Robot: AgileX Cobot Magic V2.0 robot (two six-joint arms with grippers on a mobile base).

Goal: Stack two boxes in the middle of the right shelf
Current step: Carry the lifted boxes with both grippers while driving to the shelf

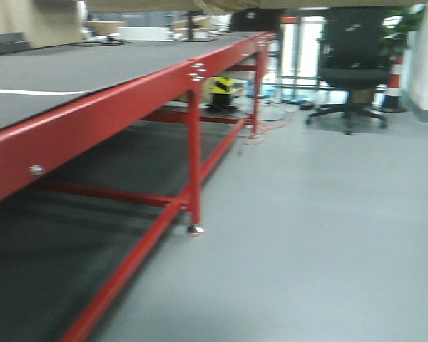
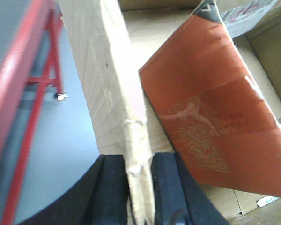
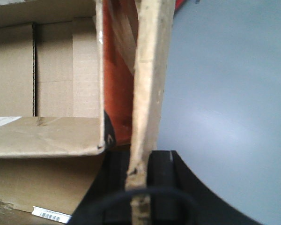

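Floor (image 1: 328,235) and a red-framed table (image 1: 128,92), spanning 9 to 12 o'clock, fill the front view; no shelf shows. Left wrist view: the left gripper (image 2: 139,187) pinches a wall of the box (image 2: 107,70), running toward 12 o'clock. Right wrist view: the right gripper (image 3: 139,183) clamps another wall likewise, so the box hangs between both arms.

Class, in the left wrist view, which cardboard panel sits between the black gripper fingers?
The plain tan corrugated panel, edge-on between the fingers of the left gripper. The orange-red printed panel lies to its right, outside the fingers.
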